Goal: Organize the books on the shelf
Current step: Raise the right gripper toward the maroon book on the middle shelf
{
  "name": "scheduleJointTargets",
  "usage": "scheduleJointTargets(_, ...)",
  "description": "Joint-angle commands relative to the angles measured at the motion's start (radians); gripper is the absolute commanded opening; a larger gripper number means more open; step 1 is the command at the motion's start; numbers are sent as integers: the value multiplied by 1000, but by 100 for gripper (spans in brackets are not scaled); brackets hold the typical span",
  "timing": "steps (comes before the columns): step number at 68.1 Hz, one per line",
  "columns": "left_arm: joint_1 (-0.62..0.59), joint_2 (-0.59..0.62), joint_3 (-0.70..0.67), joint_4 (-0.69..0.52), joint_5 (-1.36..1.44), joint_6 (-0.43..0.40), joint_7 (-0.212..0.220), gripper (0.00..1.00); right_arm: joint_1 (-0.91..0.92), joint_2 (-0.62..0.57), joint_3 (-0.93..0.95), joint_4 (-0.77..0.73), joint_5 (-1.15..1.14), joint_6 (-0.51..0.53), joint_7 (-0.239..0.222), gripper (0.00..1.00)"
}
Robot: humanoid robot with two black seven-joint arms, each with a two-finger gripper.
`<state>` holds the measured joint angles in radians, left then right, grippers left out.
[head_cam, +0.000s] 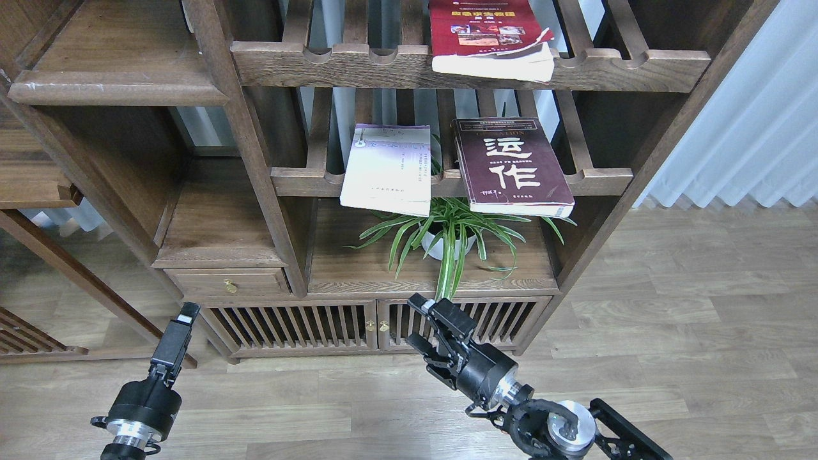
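Three books lie flat on slatted racks. The red book (489, 32) rests on the top rack, its pages overhanging the front rail. One rack down, the thin lavender-white book (388, 169) lies left of the maroon book (511, 166) with white characters. The shelf (118, 86), a solid board with a scuffed front edge, sits at upper left and looks bare. My left gripper (185, 316) hangs low in front of the cabinet's left corner, seen edge-on. My right gripper (414, 319) is low before the cabinet doors, open and holding nothing. Both are far below the books.
A potted spider plant (447, 236) stands under the middle rack, its leaves drooping over the slatted cabinet doors (370, 322). A small drawer (227, 281) is at the left. White curtains (741, 128) hang at the right over wood flooring.
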<state>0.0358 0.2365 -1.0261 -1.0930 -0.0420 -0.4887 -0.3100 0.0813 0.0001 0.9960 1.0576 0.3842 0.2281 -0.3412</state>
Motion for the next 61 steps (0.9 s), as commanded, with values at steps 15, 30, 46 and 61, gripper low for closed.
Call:
scheduleJointTargets(15, -14, 3, 1, 12, 1, 0, 5, 100, 74, 0, -17, -67, -5, 28, 1, 100)
scheduleJointTargets(30, -54, 4, 6, 54, 1, 0, 5, 100, 90, 0, -17, -79, -14, 57, 1, 100)
scheduleJointTargets(46, -60, 6, 14, 67, 1, 0, 14, 100, 98, 0, -17, -116, -14, 155, 1, 100)
scheduleJointTargets(61, -63, 3, 12, 67, -2, 0, 19, 100, 121, 0, -17, -172, -18, 261, -1, 100)
